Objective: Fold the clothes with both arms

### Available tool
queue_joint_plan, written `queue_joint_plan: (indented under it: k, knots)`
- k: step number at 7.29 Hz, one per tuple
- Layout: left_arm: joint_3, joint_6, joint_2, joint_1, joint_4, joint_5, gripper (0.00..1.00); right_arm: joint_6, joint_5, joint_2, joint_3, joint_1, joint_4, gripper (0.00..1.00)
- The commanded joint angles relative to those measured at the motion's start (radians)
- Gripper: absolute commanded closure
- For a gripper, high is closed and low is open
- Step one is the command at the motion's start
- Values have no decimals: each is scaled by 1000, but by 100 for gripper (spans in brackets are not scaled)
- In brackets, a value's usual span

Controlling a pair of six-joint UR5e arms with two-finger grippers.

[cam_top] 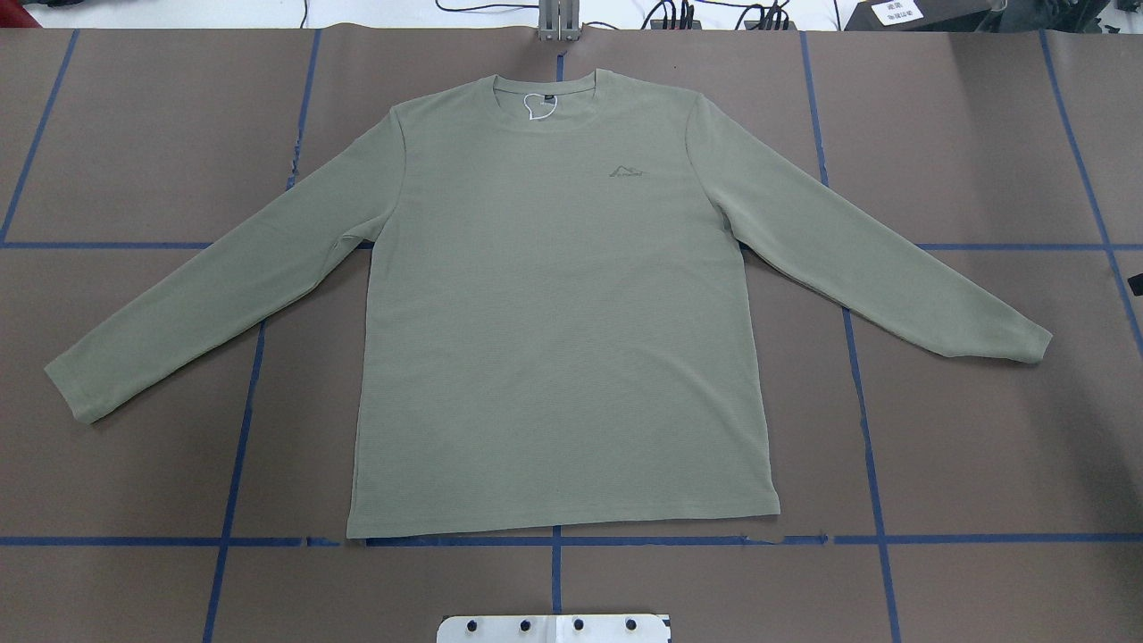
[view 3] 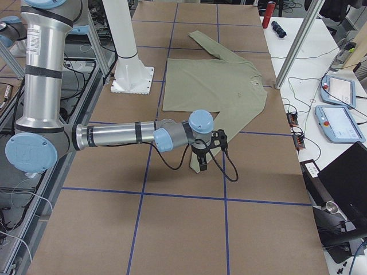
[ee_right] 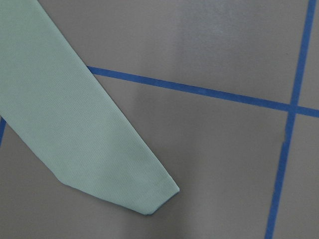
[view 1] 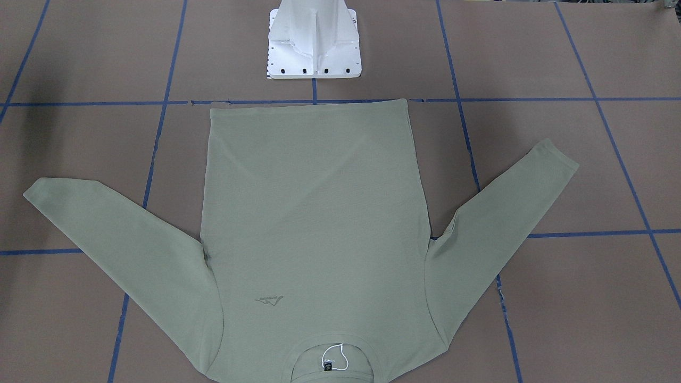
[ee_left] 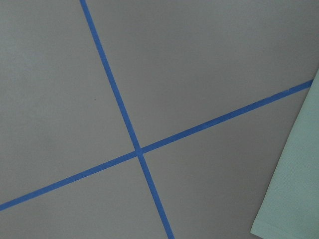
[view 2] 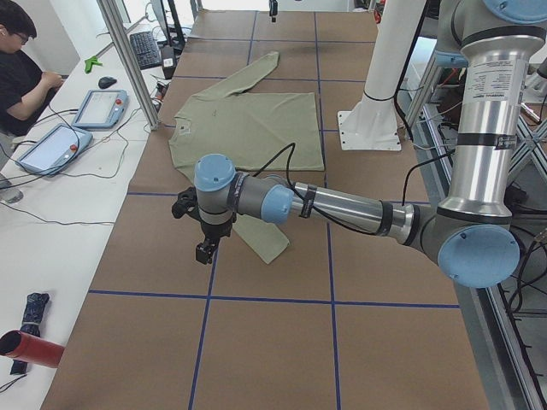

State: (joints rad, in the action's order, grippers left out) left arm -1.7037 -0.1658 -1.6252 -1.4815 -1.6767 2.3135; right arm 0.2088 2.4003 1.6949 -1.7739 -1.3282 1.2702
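**Shirt flat, both arms out at the sleeves**

Shirt lies spread face-up mid-table. Left gripper hangs beside a cuff, right gripper over the opposite one. Can't tell if either claw is spread or pressed together.

Robotics lab; teach pendants on side bench (person beside them); blue tape grid across table.

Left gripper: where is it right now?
In the exterior left view, the left gripper hangs over bare table, beside the near sleeve cuff of the shirt.
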Motion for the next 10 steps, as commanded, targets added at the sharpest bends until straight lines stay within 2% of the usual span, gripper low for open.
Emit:
queue_joint_plan:
  k: [1, 2, 3, 6, 8, 10]
  knots:
    - [38, 5, -8, 61, -47, -6, 0, 122, -60, -6, 46, 114, -189, 0]
    - [44, 5, -9, 63, -69, -6, 0, 191, -176, 9, 51, 191, -263, 0]
    - [44, 5, -7, 63, -81, -6, 0, 275, -196, 18, 76, 231, -302, 0]
    - [38, 8, -10, 63, -83, -3, 0, 448, -204, 46, 193, 285, -584, 0]
    - [36, 8, -10, 63, -83, -3, 0, 469, -251, 35, 234, 339, -592, 0]
    - [36, 8, -10, 63, -84, -2, 0, 469, -250, 28, 260, 342, -591, 2]
